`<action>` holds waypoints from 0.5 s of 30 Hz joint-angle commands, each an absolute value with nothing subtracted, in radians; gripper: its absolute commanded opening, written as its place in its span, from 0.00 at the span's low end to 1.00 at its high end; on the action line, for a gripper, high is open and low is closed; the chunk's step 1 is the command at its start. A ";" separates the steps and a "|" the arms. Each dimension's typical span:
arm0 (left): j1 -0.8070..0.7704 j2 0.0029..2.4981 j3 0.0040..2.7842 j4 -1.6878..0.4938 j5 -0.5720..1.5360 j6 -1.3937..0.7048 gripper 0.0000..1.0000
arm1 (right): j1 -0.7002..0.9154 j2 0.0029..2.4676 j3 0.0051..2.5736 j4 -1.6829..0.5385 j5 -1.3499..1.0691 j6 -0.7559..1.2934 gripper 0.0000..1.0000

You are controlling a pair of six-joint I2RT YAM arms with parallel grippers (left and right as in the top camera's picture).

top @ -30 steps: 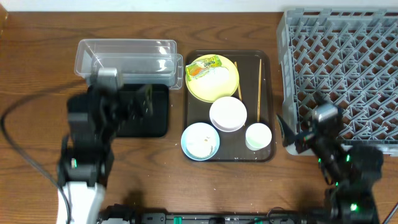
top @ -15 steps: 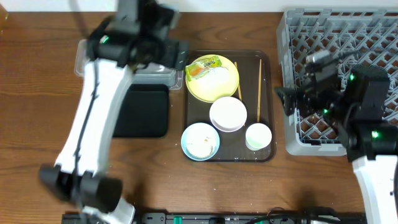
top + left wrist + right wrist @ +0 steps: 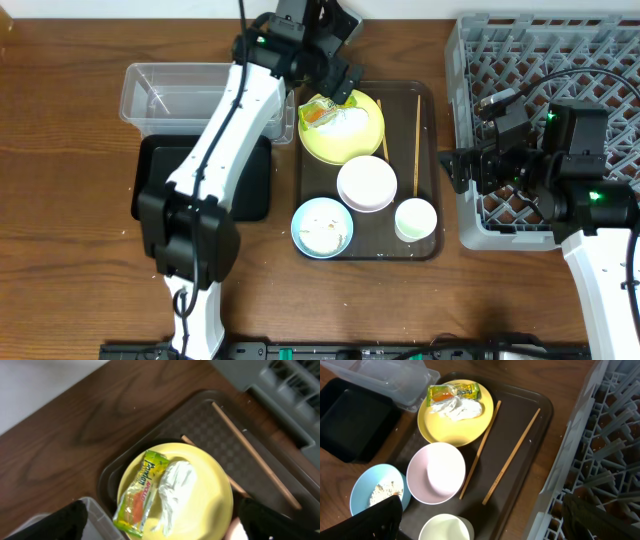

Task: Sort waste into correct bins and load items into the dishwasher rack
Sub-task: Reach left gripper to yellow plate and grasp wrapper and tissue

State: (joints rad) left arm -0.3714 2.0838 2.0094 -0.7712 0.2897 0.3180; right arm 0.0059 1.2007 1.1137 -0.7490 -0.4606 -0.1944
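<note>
Wrapper [image 3: 137,492] first, by the look of it: green-and-yellow, lying flat on the left side of the yellow plate [image 3: 205,510], touching the crumpled paper scrap [image 3: 175,485] beside it. Left gripper [image 3: 162,506] hanging right over the plate, fingers spread wide, nothing in them. Right gripper [image 3: 481,502] also wide open and empty, parked at the rack [image 3: 560,60] side of the brown tray [image 3: 520,475], well out of the way.

Best bet: drop straight down, pinch across the wrapper's narrow width near its middle, and stay off the paper to bring up one thing only. Probably slippery film, so close firmly.

Tight spots: corner of the clear tub [image 3: 100,520] just beside the plate's left edge, tray rim right behind, one chopstick [image 3: 195,445] tucked against the plate's right side. Plenty of open room straight up, so lift high first, then swing left toward the tub and the black tray [image 3: 350,415].
</note>
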 commanded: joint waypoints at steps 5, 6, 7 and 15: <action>-0.370 2.202 2.035 -0.768 0.295 0.449 1.00 | 0.014 1.205 1.129 -0.757 -0.460 -0.196 0.99; -0.370 2.216 2.035 -0.768 0.295 0.461 1.00 | 0.014 1.205 1.129 -0.760 -0.460 -0.196 0.99; -0.370 2.229 2.035 -0.768 0.295 0.472 1.00 | 0.014 1.205 1.129 -0.764 -0.460 -0.196 0.99; -0.371 2.319 2.034 -0.768 0.263 0.487 1.00 | 0.014 1.205 1.129 -0.794 -0.460 -0.196 0.99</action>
State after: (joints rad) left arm -0.3714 2.2868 2.0094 -0.7650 0.2825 0.4576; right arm 0.0059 1.2018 1.1137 -0.7895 -0.4561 -0.1944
